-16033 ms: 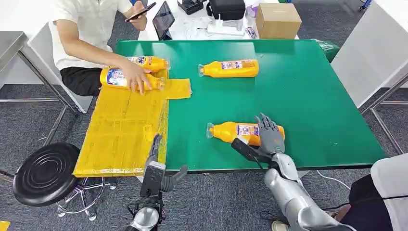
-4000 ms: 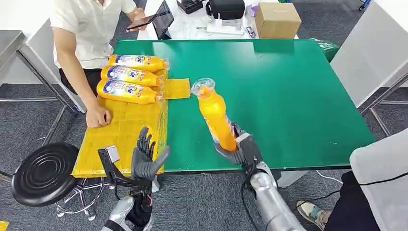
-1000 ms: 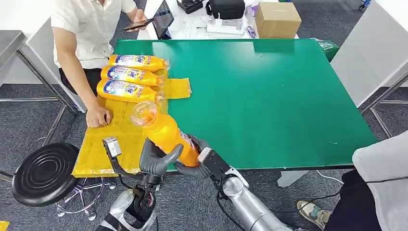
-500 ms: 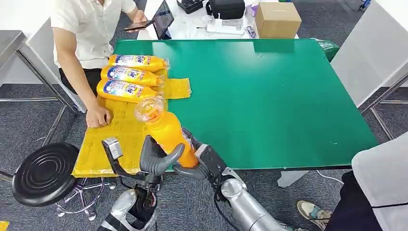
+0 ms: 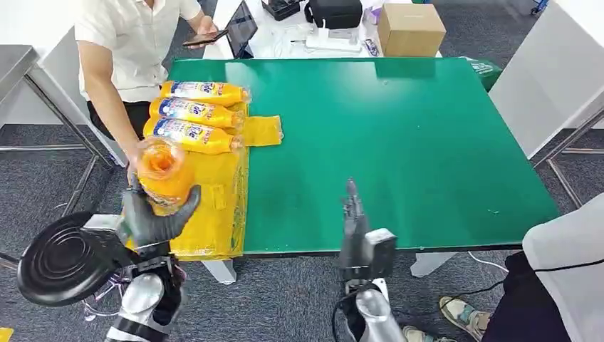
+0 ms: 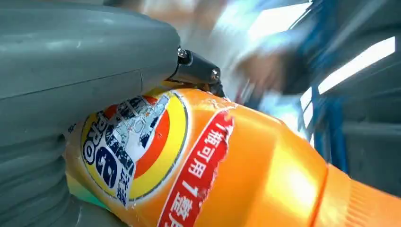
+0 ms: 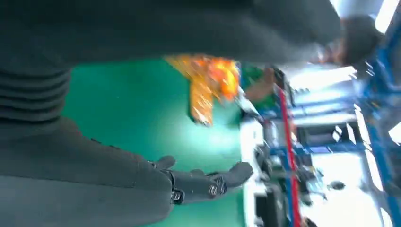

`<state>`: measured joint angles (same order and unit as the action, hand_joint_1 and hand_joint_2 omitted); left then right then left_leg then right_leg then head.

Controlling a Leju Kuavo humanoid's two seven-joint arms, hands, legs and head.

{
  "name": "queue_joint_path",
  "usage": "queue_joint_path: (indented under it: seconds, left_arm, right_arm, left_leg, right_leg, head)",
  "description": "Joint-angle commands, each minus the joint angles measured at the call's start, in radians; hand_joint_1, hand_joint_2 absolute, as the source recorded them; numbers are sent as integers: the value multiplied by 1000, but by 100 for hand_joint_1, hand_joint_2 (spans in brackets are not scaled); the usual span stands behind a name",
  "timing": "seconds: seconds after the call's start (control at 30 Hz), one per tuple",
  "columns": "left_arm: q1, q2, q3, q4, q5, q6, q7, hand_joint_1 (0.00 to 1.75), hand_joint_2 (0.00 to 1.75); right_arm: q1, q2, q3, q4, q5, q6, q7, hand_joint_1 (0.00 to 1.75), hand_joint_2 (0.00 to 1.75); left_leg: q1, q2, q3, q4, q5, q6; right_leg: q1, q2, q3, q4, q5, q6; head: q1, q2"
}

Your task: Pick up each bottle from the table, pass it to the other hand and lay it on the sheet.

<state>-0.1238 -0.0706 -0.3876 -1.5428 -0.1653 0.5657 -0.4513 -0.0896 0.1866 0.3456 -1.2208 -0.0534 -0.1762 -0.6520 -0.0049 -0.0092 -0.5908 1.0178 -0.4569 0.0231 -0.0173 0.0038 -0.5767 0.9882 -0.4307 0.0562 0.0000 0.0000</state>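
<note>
My left hand [image 5: 158,217] has its fingers wrapped around the orange detergent bottle's [image 5: 164,173] body, upright over the yellow sheet's [image 5: 206,206] near-left end. Right hand [image 5: 354,222] is empty, fingers straight, by the tabletop's [image 5: 399,142] near edge. Bottle looks stiff but slick plastic, probably hefty, so I'd grip mid-label.

Orange bottle [image 5: 163,171], yellow sheet [image 5: 209,187], green table [image 5: 399,135]
The bottle in the dark grey left hand [image 5: 155,219] bears a yellow, red and blue label; 3 orange bottles [image 5: 194,112] beyond it have blue-white labels.
</note>
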Motion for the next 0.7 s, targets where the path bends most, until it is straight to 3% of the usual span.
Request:
queue_joint_path:
  seconds: [0.03, 0.27, 0.37, 0.5, 0.57, 0.7]
  left_arm:
    - [-78, 32, 92, 164, -149, 93, 20, 175, 175]
    - [-81, 25, 98, 176, -199, 117, 43, 175, 175]
    - [-145, -43, 207, 332, -476, 132, 73, 175, 175]
    - [-259, -51, 171, 601, -715, 132, 137, 175, 175]
    - [-276, -76, 181, 639, -838, 132, 173, 175, 175]
    - [-368, -113, 164, 845, -768, 100, 198, 175, 175]
  right_arm:
    - [6, 32, -91, -58, -1, -1, -3, 0, 0]
    - [5, 34, -94, -55, -1, -2, -3, 0, 0]
    - [-27, 52, -77, -6, -3, 18, 2, 0, 0]
    - [-71, 65, -44, 62, -4, 40, 2, 0, 0]
    - [-86, 70, -32, 82, -6, 49, 1, 0, 0]
    - [-100, 77, -20, 101, -15, 56, 0, 0, 0]
  left_leg:
    - [0, -1, 2, -1, 1, -1]
    - [1, -1, 3, -1, 0, -1]
    - [0, -1, 2, -1, 0, -1]
    - [1, -1, 4, -1, 1, -2]
    - [1, -3, 4, -2, 2, -2]
    - [1, -2, 4, -1, 2, -2]
  right_leg:
    - [1, -2, 2, 0, 0, -2]
    - [1, -1, 2, -1, -1, -2]
    - [0, -1, 2, 0, 0, -1]
    - [1, -2, 4, -1, 1, -2]
    - [1, -3, 5, -2, 1, -2]
    - [1, -3, 5, -2, 1, -2]
  head:
    - [0, 0]
    - [0, 0]
    - [0, 0]
    - [0, 0]
    - [0, 0]
    - [0, 0]
